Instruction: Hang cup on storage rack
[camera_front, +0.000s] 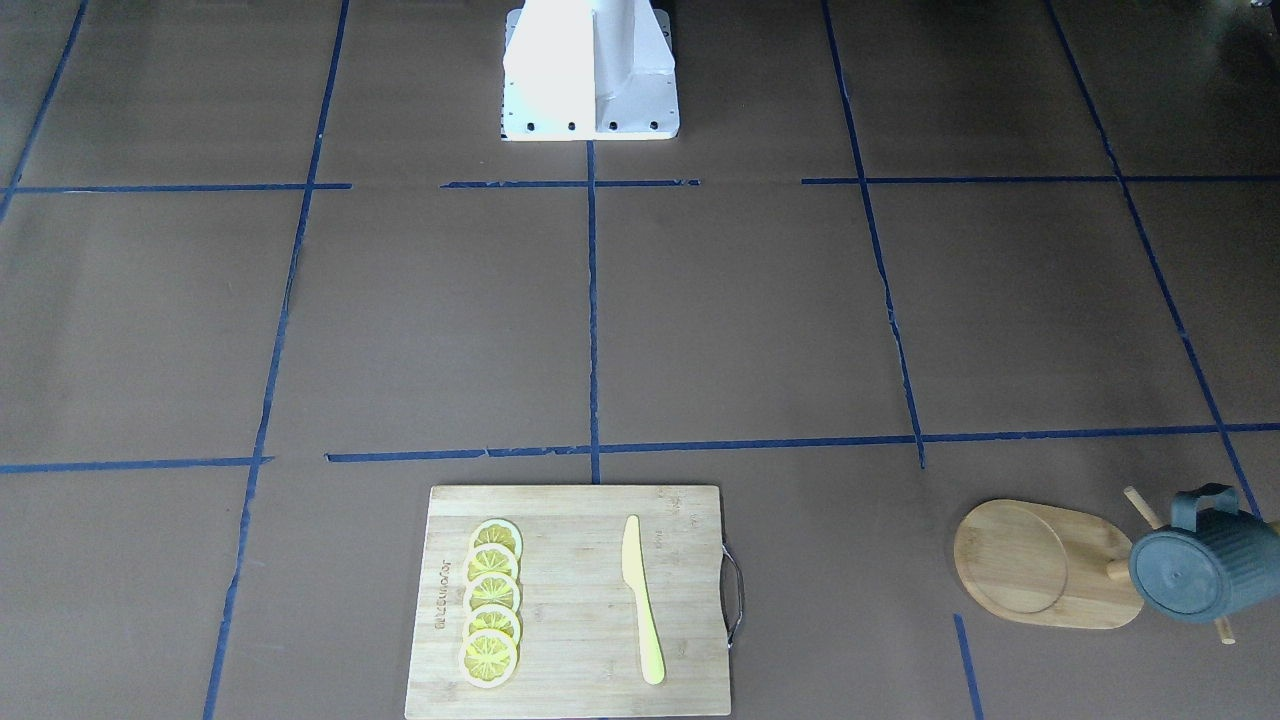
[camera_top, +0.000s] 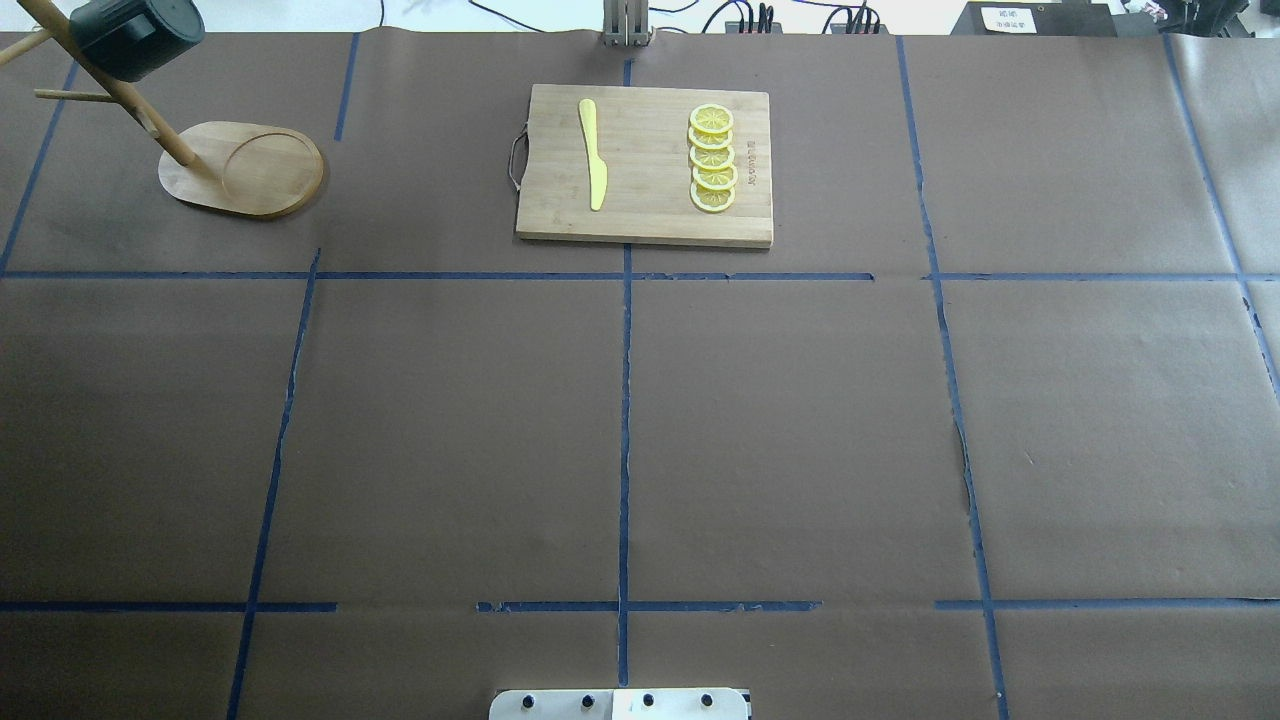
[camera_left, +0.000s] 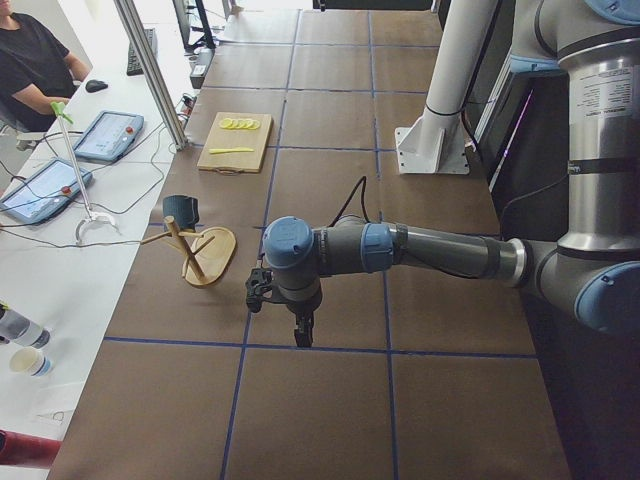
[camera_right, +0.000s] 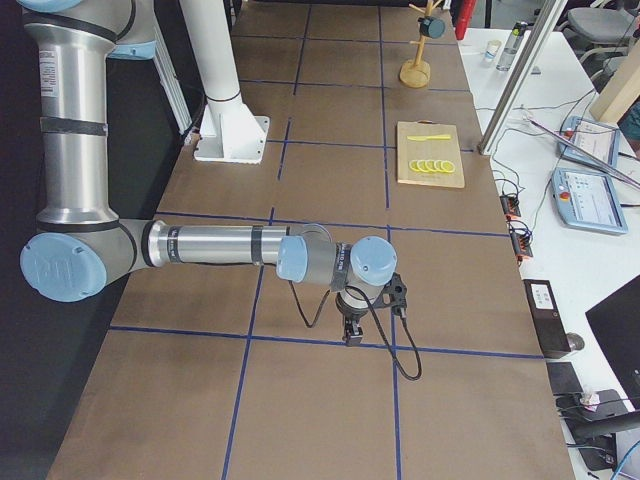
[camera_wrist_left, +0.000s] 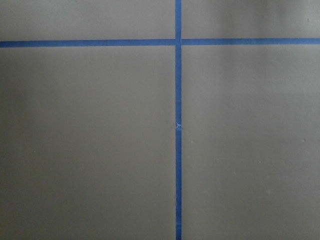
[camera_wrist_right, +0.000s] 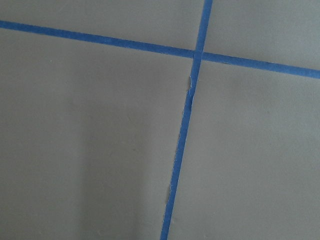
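The dark teal-grey cup (camera_top: 135, 35) hangs on a peg of the bamboo storage rack (camera_top: 245, 170) at the table's far left corner; it also shows in the front view (camera_front: 1200, 575), bottom facing the camera, beside the rack's oval base (camera_front: 1040, 565). My left gripper (camera_left: 302, 335) shows only in the left side view, pointing down over the table, far from the rack; I cannot tell its state. My right gripper (camera_right: 352, 335) shows only in the right side view, also pointing down; I cannot tell its state. Both wrist views show only brown paper and blue tape.
A rectangular bamboo cutting board (camera_top: 645, 215) at the far middle carries several lemon slices (camera_top: 712, 158) and a yellow knife (camera_top: 594, 155). The robot's white base (camera_front: 590, 75) stands at the near edge. An operator (camera_left: 30, 60) sits beyond the table.
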